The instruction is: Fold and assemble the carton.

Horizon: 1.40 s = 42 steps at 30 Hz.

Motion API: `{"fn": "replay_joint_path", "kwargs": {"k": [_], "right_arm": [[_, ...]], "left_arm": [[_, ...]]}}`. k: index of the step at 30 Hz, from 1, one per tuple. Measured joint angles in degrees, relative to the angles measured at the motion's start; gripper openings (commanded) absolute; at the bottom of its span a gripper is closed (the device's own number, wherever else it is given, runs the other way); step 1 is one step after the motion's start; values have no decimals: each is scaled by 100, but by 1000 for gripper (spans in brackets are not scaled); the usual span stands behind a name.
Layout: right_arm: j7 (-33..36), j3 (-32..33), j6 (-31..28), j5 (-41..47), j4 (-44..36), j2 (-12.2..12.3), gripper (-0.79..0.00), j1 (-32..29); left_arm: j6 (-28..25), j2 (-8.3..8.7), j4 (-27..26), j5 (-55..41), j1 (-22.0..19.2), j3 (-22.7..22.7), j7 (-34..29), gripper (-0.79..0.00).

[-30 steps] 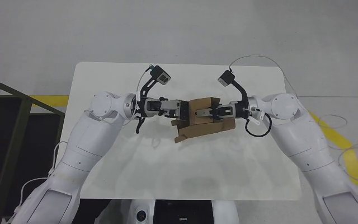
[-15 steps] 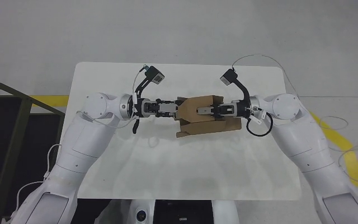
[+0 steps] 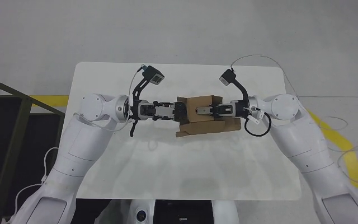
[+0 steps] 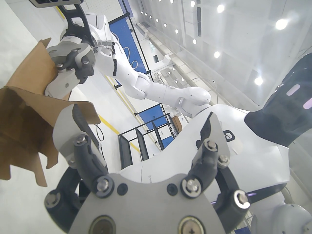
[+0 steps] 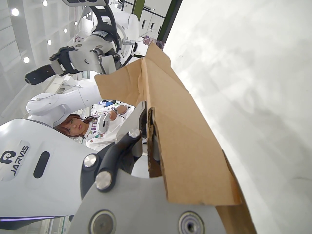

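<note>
The carton (image 3: pixel 208 119) hangs over the middle of the table (image 3: pixel 168 162). It looks light and thin, and its flaps bend easily. The right gripper (image 3: pixel 205 111) pinches one wall. The left gripper (image 3: pixel 177 111) stands wide open beside the end flap. I think a hold near the creases is safest.

My left arm (image 3: pixel 78 151) and right arm (image 3: pixel 303 143) in glossy white rounded shells, curved black brackets (image 3: pixel 142 87) with dark box cameras (image 3: pixel 155 77) at eleven and one o'clock, thin grey cable (image 3: pixel 260 55) looping at one o'clock, my left gripper (image 4: pixel 142 113) a grey metal plate (image 4: pixel 146 208), silver screws (image 4: pixel 102 185), black finger pads (image 4: pixel 81 120).
</note>
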Motion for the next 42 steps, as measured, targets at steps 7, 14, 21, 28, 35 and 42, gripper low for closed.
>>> {"fn": "replay_joint_path", "kwargs": {"k": [7,14,21,28,35,42], "right_arm": [[58,-68,12,5,-61,-42,-785,35],[84,-141,-9,2,-131,-85,-785,50],[109,-120,-32,37,-148,-104,-785,28],[136,-43,-102,163,-197,-109,-785,-35],[110,95,-92,162,-155,-92,-785,-89],[63,335,9,157,-235,-37,-785,-248]], "left_arm": [[2,-74,75,80,-173,245,243,0],[-124,-131,175,423,-359,426,448,0],[-283,-135,184,876,-364,454,636,0],[-288,-126,166,927,-312,409,673,0],[-271,-98,171,600,-250,176,677,0],[-249,-37,118,470,-68,-115,633,0]]}}
